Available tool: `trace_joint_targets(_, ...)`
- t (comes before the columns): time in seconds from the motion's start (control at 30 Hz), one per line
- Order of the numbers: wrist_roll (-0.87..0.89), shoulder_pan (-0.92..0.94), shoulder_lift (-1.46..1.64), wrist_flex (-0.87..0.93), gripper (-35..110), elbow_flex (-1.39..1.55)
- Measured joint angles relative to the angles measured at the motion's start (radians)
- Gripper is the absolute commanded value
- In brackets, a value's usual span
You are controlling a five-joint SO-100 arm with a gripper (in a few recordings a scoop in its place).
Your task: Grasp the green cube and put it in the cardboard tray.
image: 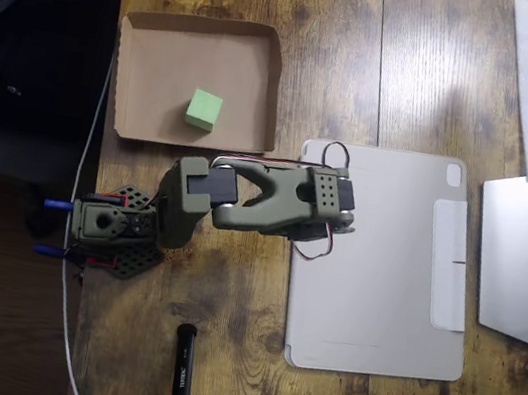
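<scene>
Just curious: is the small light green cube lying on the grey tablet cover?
No, the small light green cube sits inside the shallow brown cardboard tray.

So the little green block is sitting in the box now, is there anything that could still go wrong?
A few small things, judging from the overhead view:

1. The green cube lies inside the cardboard tray, and the folded arm sits just beside the tray's near wall; a swing that way might nudge the light tray.

2. The arm overhangs the grey tablet cover, so a low move could scrape it.

3. Loose red wires loop off the arm and might snag.
</scene>
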Motion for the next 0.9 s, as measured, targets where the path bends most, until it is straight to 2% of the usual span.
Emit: trace_joint_targets(0.9,0.0,-0.014,0.017,0.0,0,0.003)
